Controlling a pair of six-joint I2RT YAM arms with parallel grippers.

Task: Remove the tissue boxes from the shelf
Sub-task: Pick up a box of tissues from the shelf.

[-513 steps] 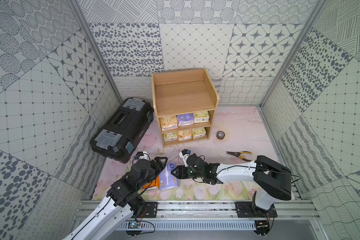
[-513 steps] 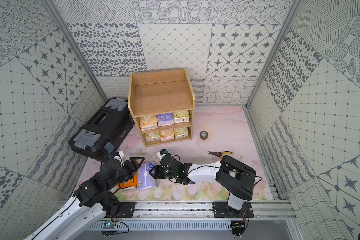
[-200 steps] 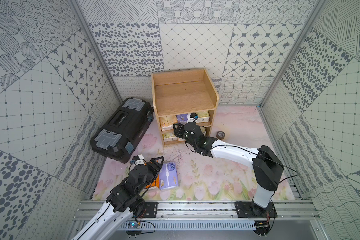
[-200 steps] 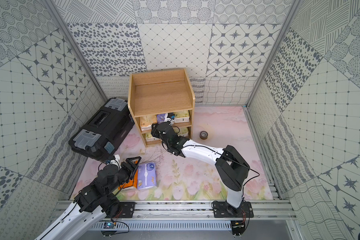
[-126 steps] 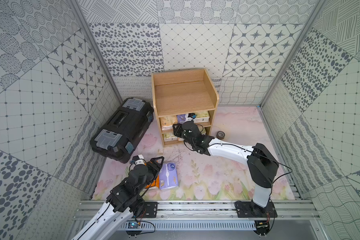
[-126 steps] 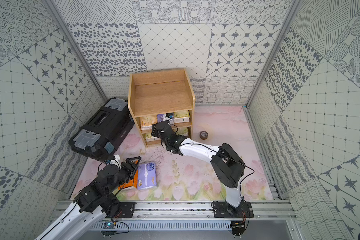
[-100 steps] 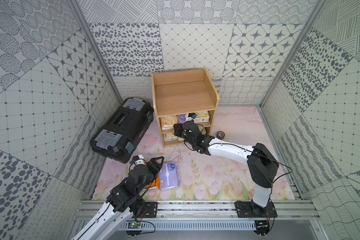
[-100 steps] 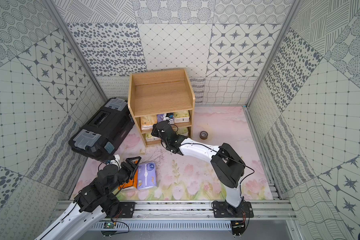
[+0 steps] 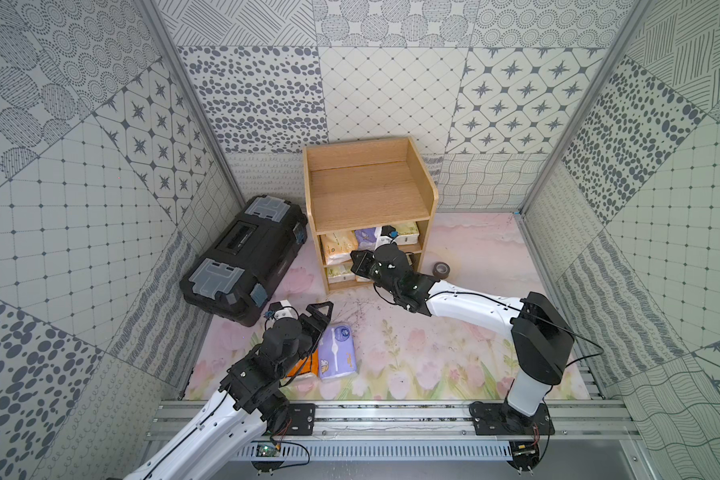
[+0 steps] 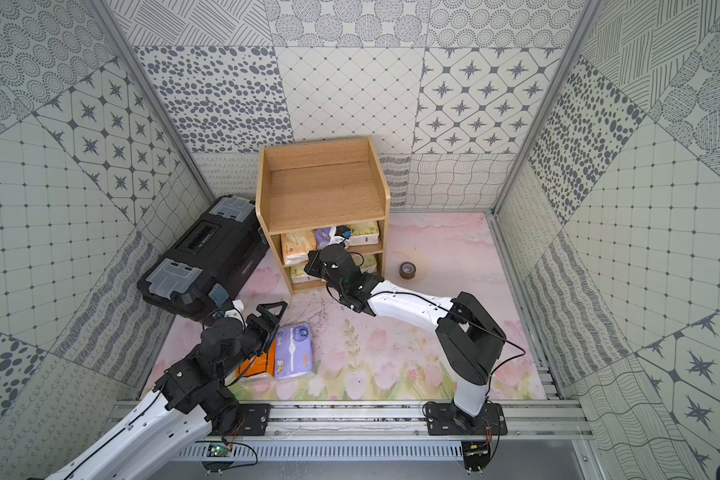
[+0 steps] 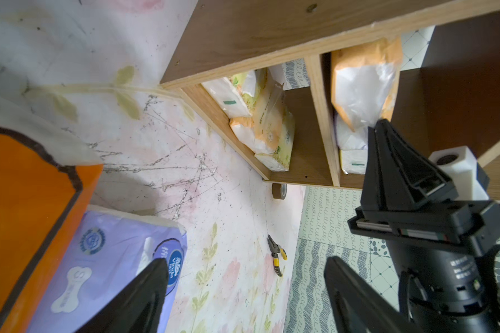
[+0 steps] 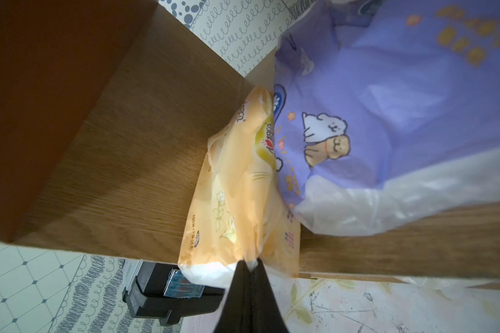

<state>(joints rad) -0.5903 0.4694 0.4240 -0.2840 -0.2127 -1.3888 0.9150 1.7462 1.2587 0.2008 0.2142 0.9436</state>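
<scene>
The shelf (image 9: 368,195) front is mostly barred. The right arm (image 9: 466,305) slants in from the near right across its lower tiers, and the peach pack (image 9: 336,248) juts out at the middle tier's left. Its top deck is open from above and in front. On the left, the toolbox (image 9: 246,257) crowds the shelf's side, and the gap seems too tight to enter. To the right, a tape roll (image 9: 441,270) and pliers lie on the floor (image 9: 412,361). At near left the lavender pack (image 9: 336,347) and orange pack (image 9: 306,365) lie side by side, while the near middle is free.

Bright even light, blurry wrist close-ups
</scene>
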